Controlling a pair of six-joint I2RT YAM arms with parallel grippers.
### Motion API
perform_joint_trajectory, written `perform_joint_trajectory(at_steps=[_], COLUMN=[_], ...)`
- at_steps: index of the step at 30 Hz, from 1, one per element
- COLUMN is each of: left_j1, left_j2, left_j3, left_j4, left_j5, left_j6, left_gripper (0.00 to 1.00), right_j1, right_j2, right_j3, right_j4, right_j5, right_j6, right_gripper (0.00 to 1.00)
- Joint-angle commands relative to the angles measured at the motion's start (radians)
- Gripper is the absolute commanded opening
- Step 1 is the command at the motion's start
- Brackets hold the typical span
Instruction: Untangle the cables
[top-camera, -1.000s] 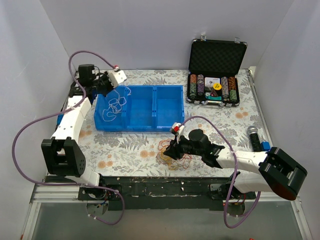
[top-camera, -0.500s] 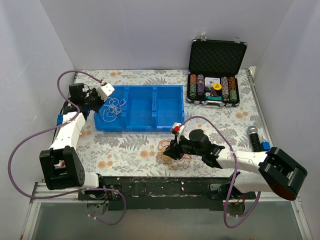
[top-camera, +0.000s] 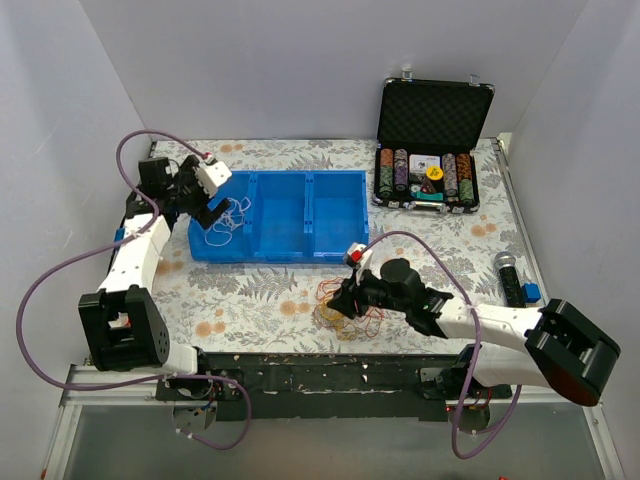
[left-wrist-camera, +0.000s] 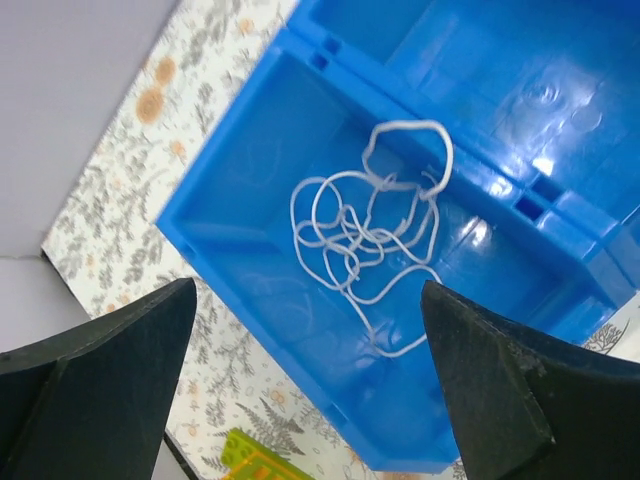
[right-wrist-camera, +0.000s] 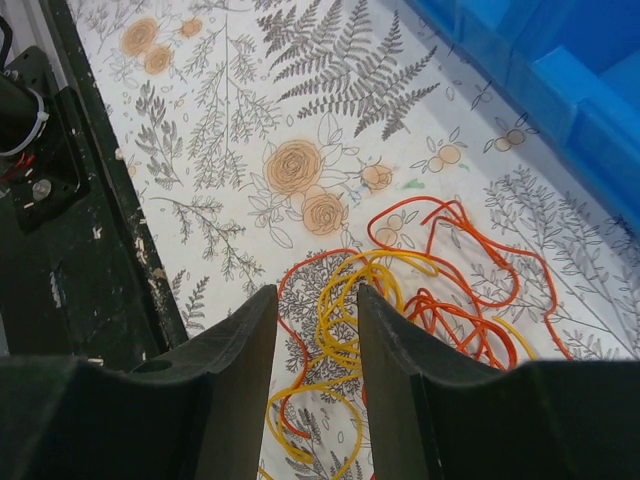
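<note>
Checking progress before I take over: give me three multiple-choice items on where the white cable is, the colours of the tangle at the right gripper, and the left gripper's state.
1. Which compartment of the bin holds the white cable?
A. middle
B. left
C. right

2. What colours are the cables at the right gripper?
A. red and yellow
B. blue and green
C. black and white

3. What state is the left gripper in?
A. shut on the white cable
B. shut, empty
C. open

Answers:
1. B: the white cable lies loose on the floor of the leftmost compartment.
2. A: red and yellow strands lie tangled on the table under that gripper.
3. C: its jaws stand wide apart above the white cable, holding nothing.
</note>
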Motion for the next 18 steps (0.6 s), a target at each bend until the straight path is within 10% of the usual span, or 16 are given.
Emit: perform_joint_trajectory(at_steps=[1, 12, 18], left_j1=[-0.003, -0.620, -0.681], left_j2=[-0.042, -0.327, -0.182], left_j3=[0.154, -0.206, -0.280], left_j4=[-0.157, -0.218, -0.123], left_j5=[0.139, 0.231, 0.231], left_j6=[-0.005, -0.030, 0.021], left_gripper=[0.96, 0.98, 0.98], right_j1=[-0.006, -0.110, -0.119], right_j2=[-0.070, -0.196, -0.259], right_j3=[0.024, -0.019, -0.071], right_j4=[-0.023, -0.147, -0.143], right_j5=[0.100, 0.289, 0.245], right_j6=[-0.018, 0.044, 0.062], right_gripper=[0.48, 0.61, 0.59])
